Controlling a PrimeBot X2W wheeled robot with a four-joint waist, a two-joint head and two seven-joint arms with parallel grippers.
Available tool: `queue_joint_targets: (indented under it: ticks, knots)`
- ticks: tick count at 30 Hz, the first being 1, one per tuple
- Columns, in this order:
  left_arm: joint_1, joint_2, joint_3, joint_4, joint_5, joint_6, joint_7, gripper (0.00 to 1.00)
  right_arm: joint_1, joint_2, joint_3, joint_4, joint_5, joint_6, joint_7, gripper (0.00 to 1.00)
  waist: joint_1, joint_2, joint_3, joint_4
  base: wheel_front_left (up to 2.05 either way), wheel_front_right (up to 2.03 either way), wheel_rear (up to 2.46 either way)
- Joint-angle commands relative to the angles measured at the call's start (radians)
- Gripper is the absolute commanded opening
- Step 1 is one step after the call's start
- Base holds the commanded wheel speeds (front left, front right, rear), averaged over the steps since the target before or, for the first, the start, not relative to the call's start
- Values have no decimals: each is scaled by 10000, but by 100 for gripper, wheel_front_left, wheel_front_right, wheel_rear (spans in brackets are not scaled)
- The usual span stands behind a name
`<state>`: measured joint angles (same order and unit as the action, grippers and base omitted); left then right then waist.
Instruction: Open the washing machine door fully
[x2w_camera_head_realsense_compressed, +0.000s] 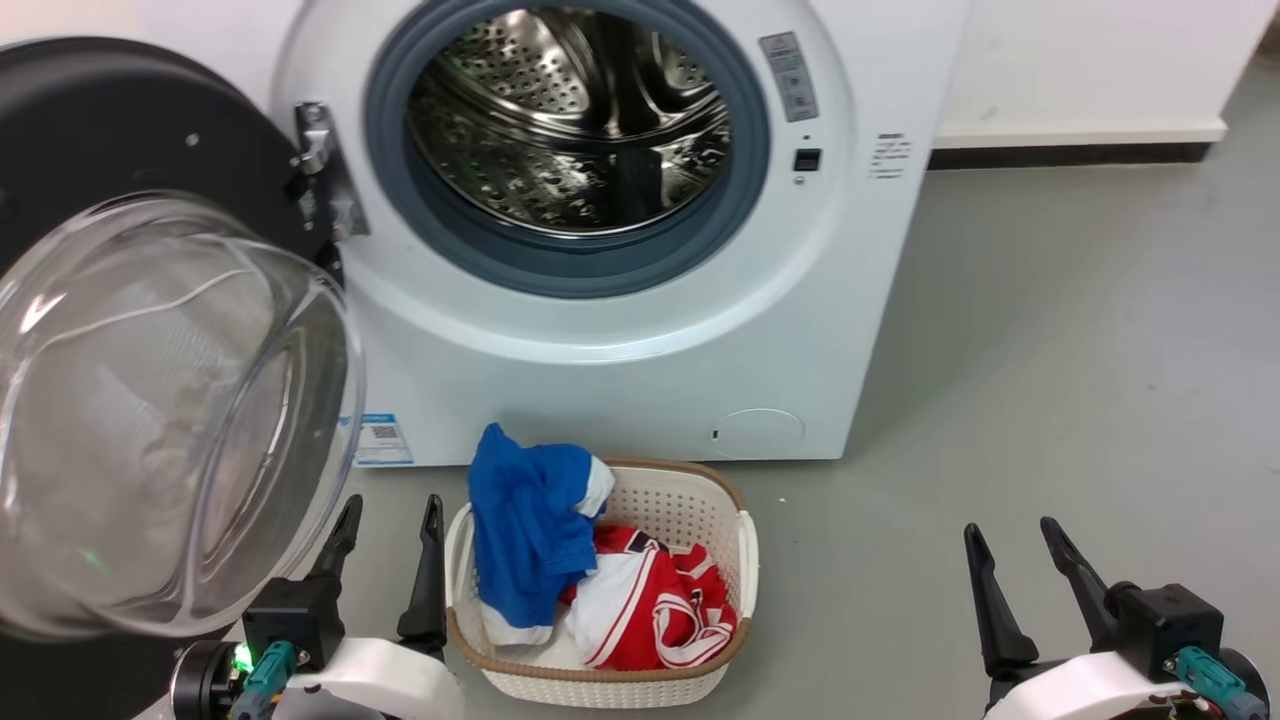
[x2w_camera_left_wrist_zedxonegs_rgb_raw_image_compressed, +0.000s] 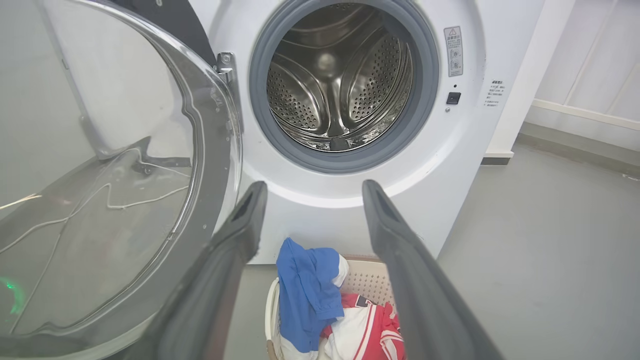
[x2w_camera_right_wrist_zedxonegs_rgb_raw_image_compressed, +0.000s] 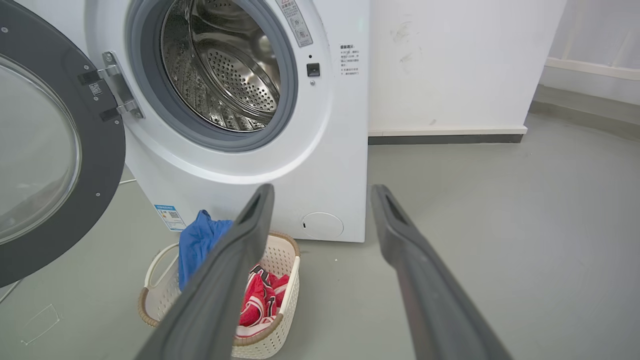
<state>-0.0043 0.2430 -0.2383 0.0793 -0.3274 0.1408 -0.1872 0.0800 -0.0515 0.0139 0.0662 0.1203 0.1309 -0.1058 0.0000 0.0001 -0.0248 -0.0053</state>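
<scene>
The white washing machine (x2w_camera_head_realsense_compressed: 620, 370) (x2w_camera_left_wrist_zedxonegs_rgb_raw_image_compressed: 450, 165) (x2w_camera_right_wrist_zedxonegs_rgb_raw_image_compressed: 330, 150) stands ahead with its steel drum (x2w_camera_head_realsense_compressed: 570, 120) exposed. Its round black washing machine door (x2w_camera_head_realsense_compressed: 120, 140) (x2w_camera_right_wrist_zedxonegs_rgb_raw_image_compressed: 100, 165) hangs swung out to the left on its hinge (x2w_camera_head_realsense_compressed: 320, 170), the clear glass bowl (x2w_camera_head_realsense_compressed: 160, 410) (x2w_camera_left_wrist_zedxonegs_rgb_raw_image_compressed: 100, 200) bulging toward me. My left gripper (x2w_camera_head_realsense_compressed: 388, 520) (x2w_camera_left_wrist_zedxonegs_rgb_raw_image_compressed: 312, 192) is open at the lower left, just right of the bowl, holding nothing. Low on the right, my right gripper (x2w_camera_head_realsense_compressed: 1010, 535) (x2w_camera_right_wrist_zedxonegs_rgb_raw_image_compressed: 322, 192) is open and empty, far from the door.
A white laundry basket (x2w_camera_head_realsense_compressed: 740, 560) (x2w_camera_left_wrist_zedxonegs_rgb_raw_image_compressed: 367, 280) (x2w_camera_right_wrist_zedxonegs_rgb_raw_image_compressed: 287, 280) holding blue and red-and-white clothes (x2w_camera_head_realsense_compressed: 530, 520) sits on the grey floor in front of the machine, between my grippers. A white wall (x2w_camera_head_realsense_compressed: 1080, 60) with a dark baseboard runs right of the machine.
</scene>
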Motion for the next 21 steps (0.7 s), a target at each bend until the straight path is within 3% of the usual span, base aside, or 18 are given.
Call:
queue_joint_targets:
  ticks: [1,21]
  knots:
    - [-123,37,-3,17,75,-1,-1,100,-122,19,-8,23,-48,-3,-37,100,0,-1,-32,-183,0,0,0]
    - [-276,149,-349,363,129,-6,3,100,-139,2,-3,165,86,-3,-125,100,0,-1,69,-398,0,0,0]
